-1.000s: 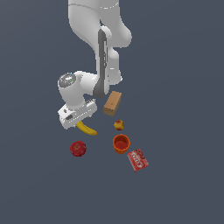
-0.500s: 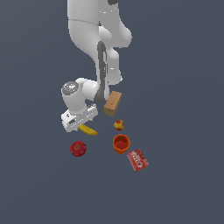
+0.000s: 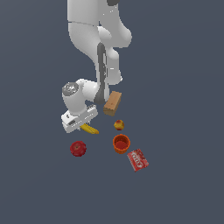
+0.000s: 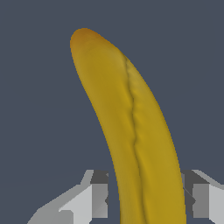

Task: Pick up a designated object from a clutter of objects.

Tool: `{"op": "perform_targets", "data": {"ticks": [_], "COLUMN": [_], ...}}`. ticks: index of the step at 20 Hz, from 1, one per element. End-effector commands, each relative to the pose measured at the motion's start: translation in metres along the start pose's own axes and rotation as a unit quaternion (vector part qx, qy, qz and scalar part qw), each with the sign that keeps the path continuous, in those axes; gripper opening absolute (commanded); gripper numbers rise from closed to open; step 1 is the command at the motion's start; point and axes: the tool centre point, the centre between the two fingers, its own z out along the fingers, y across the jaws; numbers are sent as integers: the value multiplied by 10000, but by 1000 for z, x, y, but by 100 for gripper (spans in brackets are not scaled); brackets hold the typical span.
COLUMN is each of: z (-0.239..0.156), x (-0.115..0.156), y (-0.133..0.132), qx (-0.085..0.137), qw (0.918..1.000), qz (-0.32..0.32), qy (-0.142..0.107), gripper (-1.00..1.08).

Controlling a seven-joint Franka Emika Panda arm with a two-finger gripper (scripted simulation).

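Descending: gripper [image 3: 83, 125] is lower than half a second ago, now right down on the banana [image 3: 89, 129]; a second ago it sat higher and further toward the exterior view's left.
Gripper state: fingers [image 4: 94, 199] drawn in, one on each side of the banana's body, no clear gap on the right in the wrist view. Closed in on it now.
Banana: lying on the table [image 3: 183, 87], mostly hidden under the hand in the exterior view, only its yellow end pokes out toward the exterior view's right. Wrist view shows it running lengthwise between the fingers, curved, orange-brown tip far from the camera.
Banana motion: no visible shift across the two earlier exterior frames, then its visible end moves slightly right and up by now.
Neighbours: apple [image 3: 78, 148] near; brown box [image 3: 112, 103], small fruit [image 3: 119, 125], cup [image 3: 121, 143] and red packet [image 3: 138, 159] further off. None touching the gripper.
Meaning: approach looks finished, target straddled. Likely next is lifting.
Risk: rounded curved skin could roll or slip if the grip is off-centre.
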Motion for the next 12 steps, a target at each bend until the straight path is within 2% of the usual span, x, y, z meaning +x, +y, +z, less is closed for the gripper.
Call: {"op": "perform_targets", "data": {"ticks": [1, 12], "z": [1, -13], "x": [0, 2], "y": [-1, -6], "qx": [13, 0], "qw": [10000, 10000], "qz": [-3, 0], "qy": [-6, 0], "gripper": [-100, -100]}}
